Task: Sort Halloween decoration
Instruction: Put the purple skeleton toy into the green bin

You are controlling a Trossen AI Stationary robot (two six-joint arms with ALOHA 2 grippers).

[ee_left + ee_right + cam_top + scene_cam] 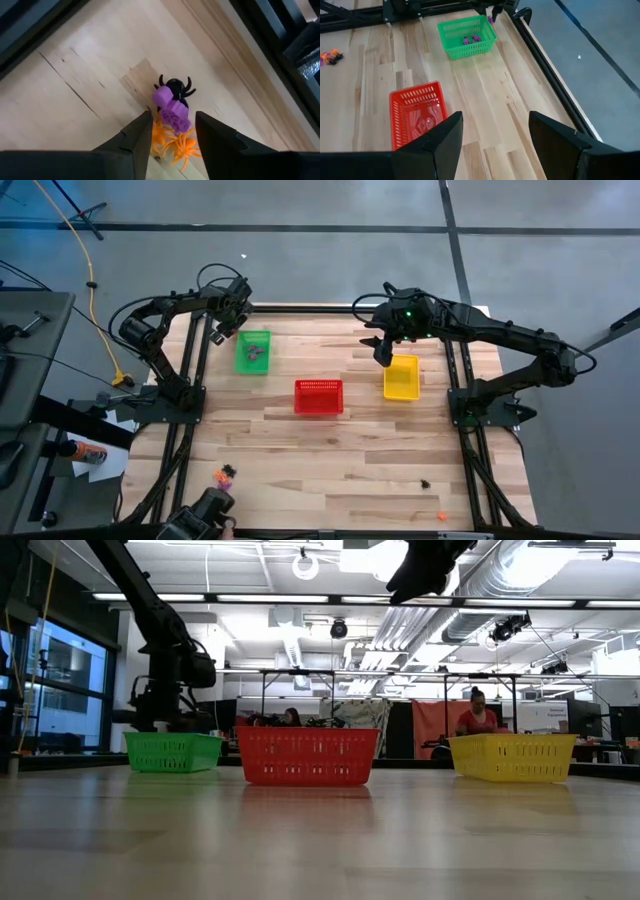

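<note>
My left gripper (222, 328) is open and low at the table's far left corner, just left of the green basket (253, 351). In its wrist view its fingers stand either side of a small cluster of Halloween decoration on the wood: a purple trinket (171, 111), a black spider (176, 86) and orange spiders (176, 145). Purple trinkets (470, 38) lie in the green basket. My right gripper (384, 355) hangs open and empty, high over the table beside the yellow basket (401, 377). My left gripper comes at the cluster from above, with one finger (140, 132) on each side of the orange spiders. The purple trinket lies just past the fingertips. Whether the fingers touch any trinket, I cannot tell.
The red basket (318, 396) stands mid-table between the green and yellow ones. More trinkets lie near the table's near edge: a mixed pile (226, 473) on the left, a black one (425, 483) and an orange one (441, 517) on the right. People sit in the room beyond (478, 710).
</note>
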